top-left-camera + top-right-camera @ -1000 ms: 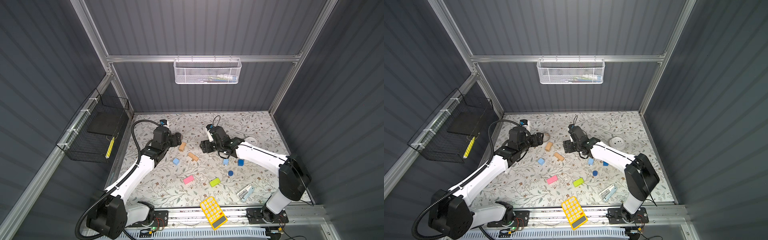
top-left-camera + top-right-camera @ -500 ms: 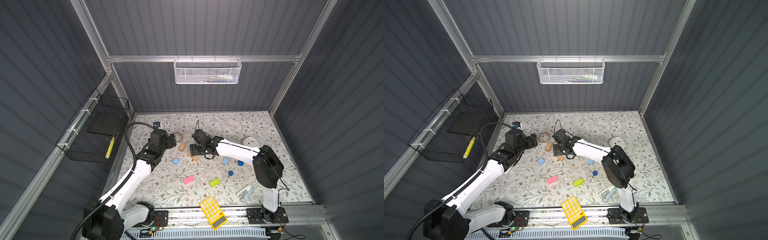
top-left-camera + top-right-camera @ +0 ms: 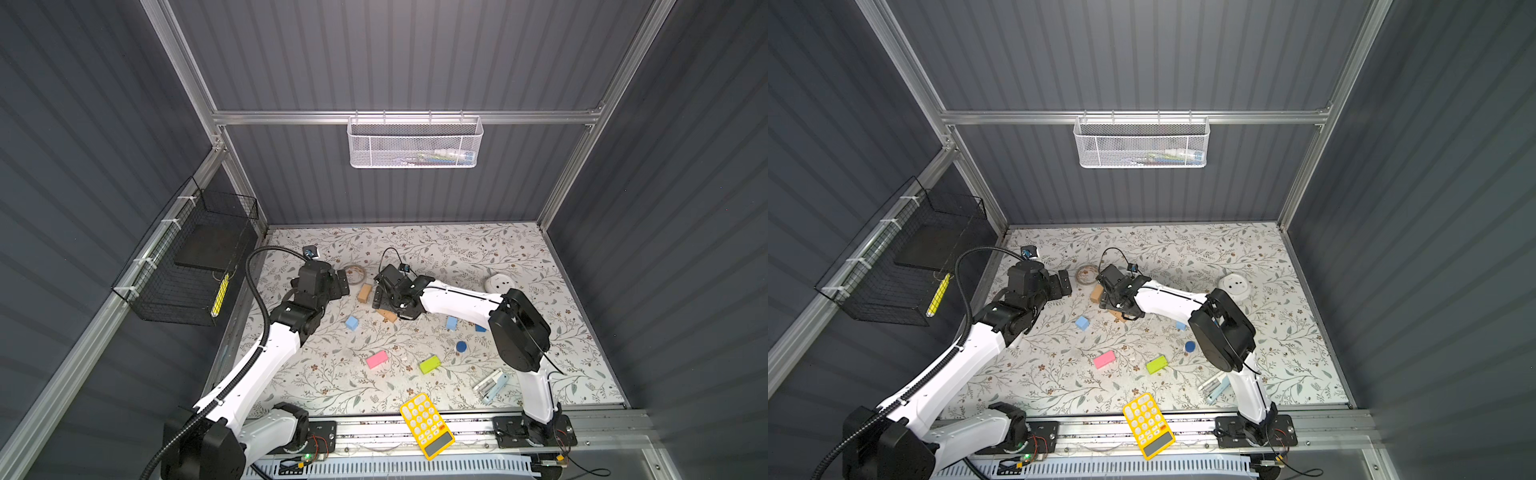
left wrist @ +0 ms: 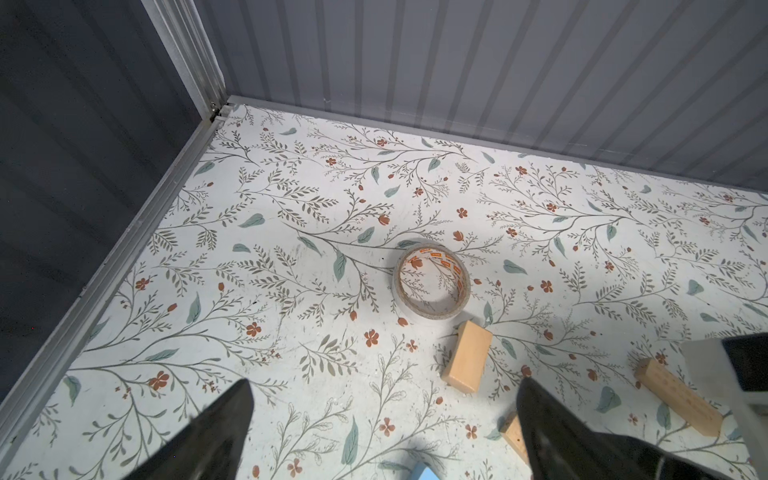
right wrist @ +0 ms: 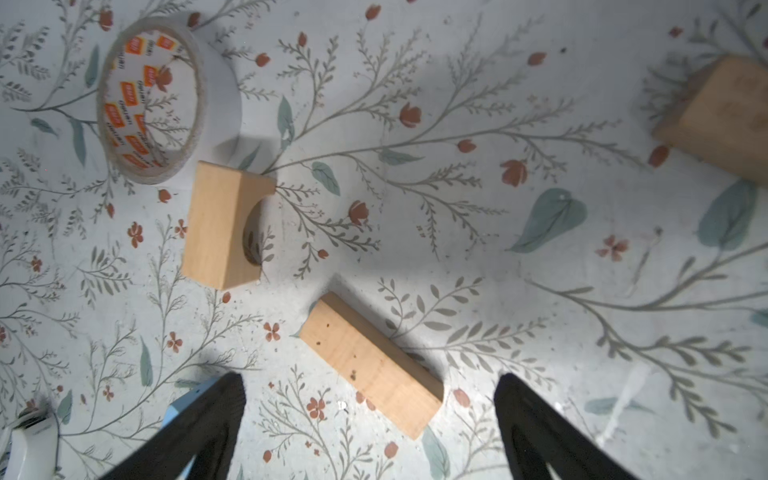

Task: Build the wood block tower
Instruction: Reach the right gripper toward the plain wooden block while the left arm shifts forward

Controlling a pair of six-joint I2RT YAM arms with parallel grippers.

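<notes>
Left gripper (image 4: 384,399) and right gripper (image 5: 370,386) both hanging unclenched, nothing stacked yet.
I am seeing the tape roll (image 5: 216,104) sitting just beside the arched tan bar (image 5: 216,224). The plain tan bar (image 5: 345,345) is lying just ahead of my right jaws, which are standing wide and touching nothing. My left jaws are gaping empty too. The pink bar (image 3: 377,359) and green bar (image 3: 429,364) are lying apart.

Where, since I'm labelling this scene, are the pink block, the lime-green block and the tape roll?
pink block (image 3: 377,359): in a top view, on its top face.
lime-green block (image 3: 429,364): in a top view, on its top face.
tape roll (image 5: 220,99): right wrist view, on its white outer wall.
</notes>
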